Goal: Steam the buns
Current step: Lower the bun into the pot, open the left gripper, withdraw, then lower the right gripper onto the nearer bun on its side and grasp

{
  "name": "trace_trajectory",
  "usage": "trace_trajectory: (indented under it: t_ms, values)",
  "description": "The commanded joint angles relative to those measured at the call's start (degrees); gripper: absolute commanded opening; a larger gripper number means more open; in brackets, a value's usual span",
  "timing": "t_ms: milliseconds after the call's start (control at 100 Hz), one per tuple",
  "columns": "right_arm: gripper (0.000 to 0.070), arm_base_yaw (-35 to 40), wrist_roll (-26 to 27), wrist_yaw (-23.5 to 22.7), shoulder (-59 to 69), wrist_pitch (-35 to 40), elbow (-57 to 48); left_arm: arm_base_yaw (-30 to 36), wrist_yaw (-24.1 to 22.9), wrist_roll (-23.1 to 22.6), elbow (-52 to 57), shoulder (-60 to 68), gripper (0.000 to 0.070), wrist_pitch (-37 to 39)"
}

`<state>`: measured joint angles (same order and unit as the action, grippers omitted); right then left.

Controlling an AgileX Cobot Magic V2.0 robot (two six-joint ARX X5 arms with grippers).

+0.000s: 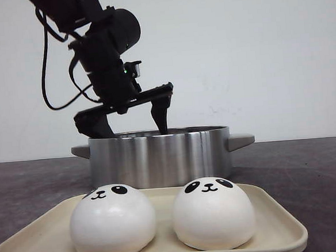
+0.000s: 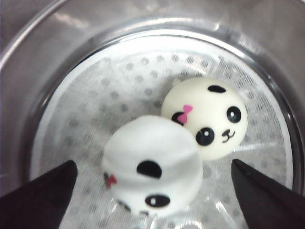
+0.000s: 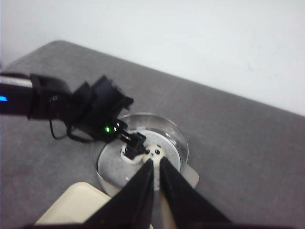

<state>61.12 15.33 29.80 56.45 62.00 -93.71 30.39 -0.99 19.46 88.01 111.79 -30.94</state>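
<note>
Two white panda buns sit side by side on the beige tray, the left bun and the right bun. Behind it stands a steel pot. My left gripper is open, its fingertips dipped just inside the pot's rim. In the left wrist view two more buns lie on the perforated liner: a near bun, tilted and blurred, sits between the wide-open fingers without touching them, and a far bun with a pink bow leans against it. My right gripper is held back, away from the pot, shut and empty.
The pot has two side handles, one on the right. The tray's corner shows in the right wrist view below the pot. The table is dark grey with a white wall behind.
</note>
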Motion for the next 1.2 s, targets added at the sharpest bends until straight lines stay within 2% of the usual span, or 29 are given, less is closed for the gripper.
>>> trace_trajectory:
  t_ms: [0, 60, 200, 300, 360, 520, 760, 790, 820, 850, 900, 930, 1060, 1190]
  values:
    - [0.0016, 0.7, 1.2, 0.2, 1.0, 0.6, -1.1, 0.4, 0.0, -0.4, 4.0, 0.6, 0.0633, -2.3]
    - [0.0016, 0.7, 1.2, 0.2, 1.6, 1.8, -1.0, 0.5, -0.1, -0.4, 6.1, -0.5, 0.0632, -4.3]
    - [0.0016, 0.6, 1.5, 0.2, 2.4, 2.0, 1.5, 1.1, -1.0, 0.6, 6.9, -7.2, 0.0623, -3.6]
    - [0.0016, 0.5, 5.1, -0.5, 2.6, 0.9, 5.7, 1.8, -2.3, 0.9, 6.9, -13.6, 0.0581, -4.3]
    - [0.0016, 0.4, 8.2, -1.6, 2.7, 0.8, 9.0, 2.4, -2.6, 0.7, 6.9, -17.6, 0.0579, -5.4]
    - [0.0016, -1.5, 13.4, -8.8, 2.7, -1.7, 19.8, 5.0, -2.7, 0.7, 6.9, -28.7, 0.0580, -9.2]
    - [0.0021, -2.9, 18.0, -21.6, 4.0, -14.3, 35.1, 12.8, -5.0, 0.5, 6.9, -44.3, 0.0580, -14.1]
    - [0.0054, -3.1, 18.8, -23.4, 4.5, -15.5, 36.2, 13.7, -5.6, 0.5, 6.9, -45.9, 0.0580, -15.0]
    - [0.0142, -3.2, 19.3, -25.2, 5.2, -16.4, 37.0, 14.6, -5.9, 0.5, 6.9, -47.3, 0.0580, -16.0]
    - [0.0279, -3.2, 19.7, -26.4, 5.9, -16.9, 37.6, 15.5, -6.4, 0.5, 6.9, -48.7, 0.0580, -17.0]
    - [0.0564, -3.2, 20.2, -27.1, 7.4, -17.0, 37.8, 16.6, -7.2, 0.7, 6.9, -50.9, 0.0580, -19.0]
    - [0.0700, -3.1, 20.2, -27.3, 8.3, -17.0, 37.9, 17.1, -7.6, 0.7, 6.9, -52.0, 0.0580, -20.2]
    - [0.0700, -3.0, 20.3, -27.4, 13.0, -17.5, 37.9, 18.2, -10.5, 2.1, 6.9, -56.6, 0.0580, -24.5]
    - [0.0609, -3.4, 20.0, -27.7, 18.4, -19.5, 37.9, 18.2, -12.5, 2.7, 6.9, -60.0, 0.0580, -27.0]
